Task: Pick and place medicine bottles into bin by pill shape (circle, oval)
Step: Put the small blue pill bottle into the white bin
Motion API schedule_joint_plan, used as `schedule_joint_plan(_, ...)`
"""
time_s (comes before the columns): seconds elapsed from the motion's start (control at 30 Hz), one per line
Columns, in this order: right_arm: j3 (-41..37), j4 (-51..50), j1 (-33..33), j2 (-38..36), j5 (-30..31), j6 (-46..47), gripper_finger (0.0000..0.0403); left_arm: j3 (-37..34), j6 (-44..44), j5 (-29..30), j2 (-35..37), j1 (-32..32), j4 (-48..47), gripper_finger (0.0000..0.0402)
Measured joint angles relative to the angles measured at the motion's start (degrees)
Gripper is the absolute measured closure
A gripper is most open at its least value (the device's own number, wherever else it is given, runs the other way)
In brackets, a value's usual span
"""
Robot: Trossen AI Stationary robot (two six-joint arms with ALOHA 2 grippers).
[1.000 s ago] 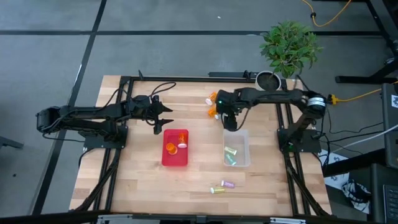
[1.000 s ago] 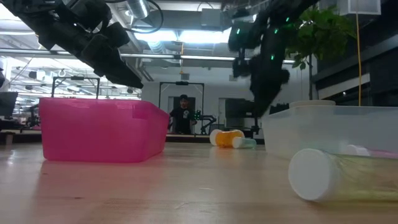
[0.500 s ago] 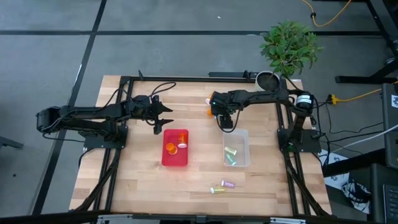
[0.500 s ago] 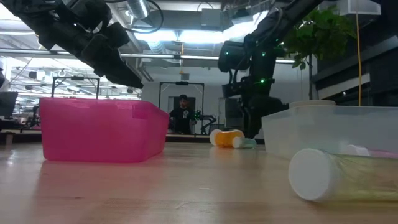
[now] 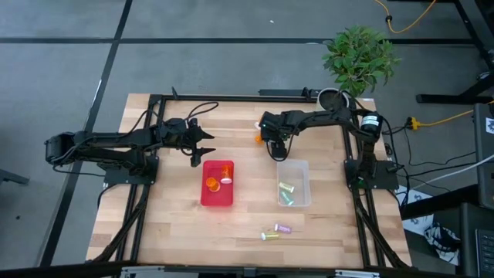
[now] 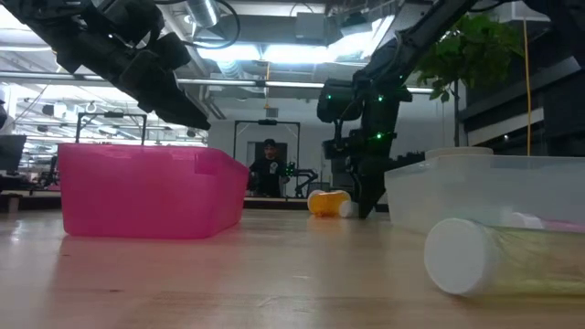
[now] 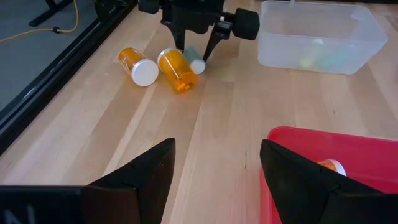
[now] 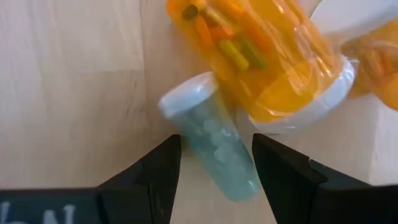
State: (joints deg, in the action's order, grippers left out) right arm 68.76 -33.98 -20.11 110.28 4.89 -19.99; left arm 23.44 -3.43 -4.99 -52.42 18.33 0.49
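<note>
Fingers of right hand [image 8: 214,165], spread, straddle translucent teal cylinder [image 8: 214,146]; left hand [image 7: 214,171] open.

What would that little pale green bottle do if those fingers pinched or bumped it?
The pale green bottle lies on its side beside an orange bottle, so a nudge would probably roll it. Its smooth round wall might slip between the right gripper's open fingers. It is small and looks like thin plastic, so likely light and stiff.
</note>
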Motion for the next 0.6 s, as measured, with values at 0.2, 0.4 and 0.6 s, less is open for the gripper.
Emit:
schedule_joint_plan(0.2, -0.1, -0.3, 0.0, -0.1, 0.0, 0.3, 0.024, 0.0, -0.1, 0.0, 0.0, 0.0, 0.0, 0.0172)
schedule_joint_plan(0.4, 0.7, -1.8, 0.1, -0.1, 0.0, 1.8, 0.0287, 0.0, -0.1, 0.0, 0.0, 0.0, 0.0, 0.0172)
schedule_joint_plan(0.6, 3.8, -4.8, 0.8, -0.2, 0.0, 1.9, 0.0303, 0.0, -0.1, 0.0, 0.0, 0.0, 0.0, 0.0172)
